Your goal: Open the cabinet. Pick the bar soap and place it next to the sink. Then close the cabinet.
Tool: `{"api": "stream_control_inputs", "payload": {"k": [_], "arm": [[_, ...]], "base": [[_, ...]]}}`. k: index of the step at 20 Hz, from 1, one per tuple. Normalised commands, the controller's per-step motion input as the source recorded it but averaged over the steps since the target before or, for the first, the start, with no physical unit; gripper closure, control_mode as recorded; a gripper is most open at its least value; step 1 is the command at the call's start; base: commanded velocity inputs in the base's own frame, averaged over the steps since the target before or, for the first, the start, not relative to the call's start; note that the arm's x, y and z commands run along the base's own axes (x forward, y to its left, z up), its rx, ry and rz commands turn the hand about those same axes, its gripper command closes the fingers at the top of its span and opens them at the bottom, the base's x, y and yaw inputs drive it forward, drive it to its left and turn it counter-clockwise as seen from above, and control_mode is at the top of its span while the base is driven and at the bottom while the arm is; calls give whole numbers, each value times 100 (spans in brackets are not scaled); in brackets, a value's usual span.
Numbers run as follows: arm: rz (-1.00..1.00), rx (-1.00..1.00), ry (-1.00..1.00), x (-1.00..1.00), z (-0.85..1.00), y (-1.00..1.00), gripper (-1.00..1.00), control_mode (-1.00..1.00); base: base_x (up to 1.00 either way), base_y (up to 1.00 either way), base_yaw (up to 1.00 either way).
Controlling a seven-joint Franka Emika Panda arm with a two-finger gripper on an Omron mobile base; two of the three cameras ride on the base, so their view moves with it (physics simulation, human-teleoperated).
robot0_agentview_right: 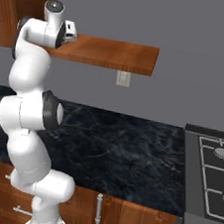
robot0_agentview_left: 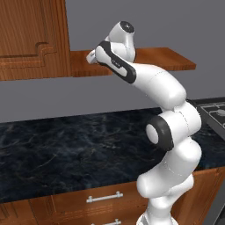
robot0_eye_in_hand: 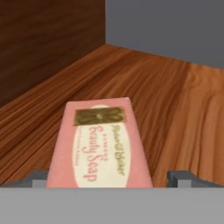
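Bar soap (robot0_eye_in_hand: 99,144), gripper (robot0_eye_in_hand: 107,179) open around it

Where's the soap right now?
In the hand view, the soap lies on the wooden shelf, low and left of centre, between the two fingertips of the hand, with a dark wood panel beyond it to the upper left.

In the hand view, is blocked leftward by a dark wood panel (robot0_eye_in_hand: 48,39); runs free rightward over the shelf (robot0_eye_in_hand: 170,109), and between bar soap (robot0_eye_in_hand: 103,148) and right fingertip (robot0_eye_in_hand: 180,178).
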Motion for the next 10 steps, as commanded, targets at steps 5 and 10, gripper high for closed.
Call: {"api": "stream_control_inputs", "payload": {"k": [5, 10], "arm": [[3, -2, 0, 9, -18, 20, 100, -100], [0, -2, -1, -12, -1, 5, 100, -100]], "base": [[0, 0, 0], [0, 0, 0]]}}
